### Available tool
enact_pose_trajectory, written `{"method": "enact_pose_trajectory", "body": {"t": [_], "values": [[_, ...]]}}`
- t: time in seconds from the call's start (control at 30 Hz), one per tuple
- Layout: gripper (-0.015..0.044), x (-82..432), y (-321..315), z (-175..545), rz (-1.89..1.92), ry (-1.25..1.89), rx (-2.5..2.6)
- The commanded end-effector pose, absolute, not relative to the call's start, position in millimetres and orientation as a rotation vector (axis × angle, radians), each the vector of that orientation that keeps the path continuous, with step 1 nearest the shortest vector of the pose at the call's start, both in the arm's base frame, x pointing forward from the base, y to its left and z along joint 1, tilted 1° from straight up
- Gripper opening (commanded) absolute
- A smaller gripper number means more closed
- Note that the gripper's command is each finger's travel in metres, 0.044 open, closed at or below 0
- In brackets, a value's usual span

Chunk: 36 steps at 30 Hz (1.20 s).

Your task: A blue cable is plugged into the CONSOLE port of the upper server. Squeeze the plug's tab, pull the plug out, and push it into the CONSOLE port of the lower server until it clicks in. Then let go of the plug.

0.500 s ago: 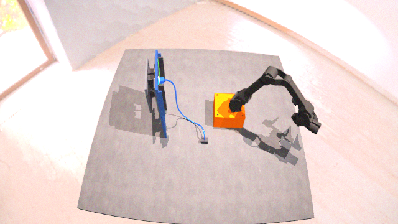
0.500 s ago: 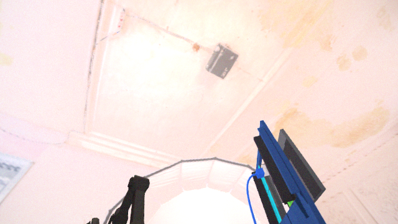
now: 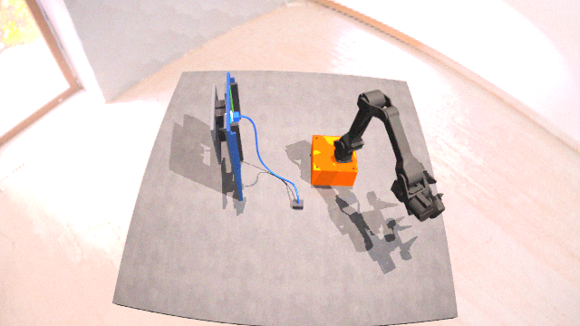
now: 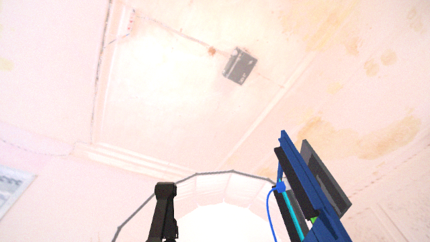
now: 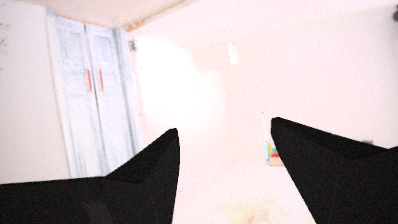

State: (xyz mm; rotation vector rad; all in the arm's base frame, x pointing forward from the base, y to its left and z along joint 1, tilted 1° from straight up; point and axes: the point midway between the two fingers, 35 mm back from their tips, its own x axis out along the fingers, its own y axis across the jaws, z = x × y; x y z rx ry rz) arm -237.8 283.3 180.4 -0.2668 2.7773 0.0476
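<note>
The tool (image 3: 426, 204) (image 5: 224, 131) was partway open with nothing between its two black fingers, whose pointed tips stood apart in the wrist view. From above, it hung off the end of the bent dark arm (image 3: 398, 140) (image 4: 162, 215), toward the side of the grey surface (image 3: 272, 263) away from the rack, well apart from the plug. The arm rose from an orange block (image 3: 333, 177).

Across the surface, the blue plug (image 3: 236, 117) (image 4: 280, 187) was at the face of an upright blue rack (image 3: 235, 158) (image 4: 320, 188), among black parts. It looked small and blocky, with a pale patch beside it. The blue cable (image 3: 256, 145) (image 4: 268, 208) was thin and smooth; from above, it left the plug, curved down in a loose S and ended at a small dark block (image 3: 297, 205) on the surface.

The rack stood nearly edge-on from above, so the port labels and the plug's tab could not be made out, nor how deep the plug sat. The exterior view cut off the lower rack, the cable's far end and most of the arm. The wrist view showed neither plug nor cable, and from above the fingers were hard to separate from the dark wrist.
</note>
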Motion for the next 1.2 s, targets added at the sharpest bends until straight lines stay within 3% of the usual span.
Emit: {"method": "enact_pose_trajectory", "body": {"t": [0.0,0.27,0.53,0.87,1.17], "values": [[0.0239,-180.2,312.7,182.2,0.192,2.747,0.012],[0.0239,-48.6,343.4,192.6,0.421,2.547,0.586],[0.0239,82.1,323.0,204.5,0.551,2.172,1.075],[0.0239,210.9,233.2,219.8,0.575,1.539,1.478],[0.0239,271.7,114.9,233.2,0.471,0.916,1.623]]}}
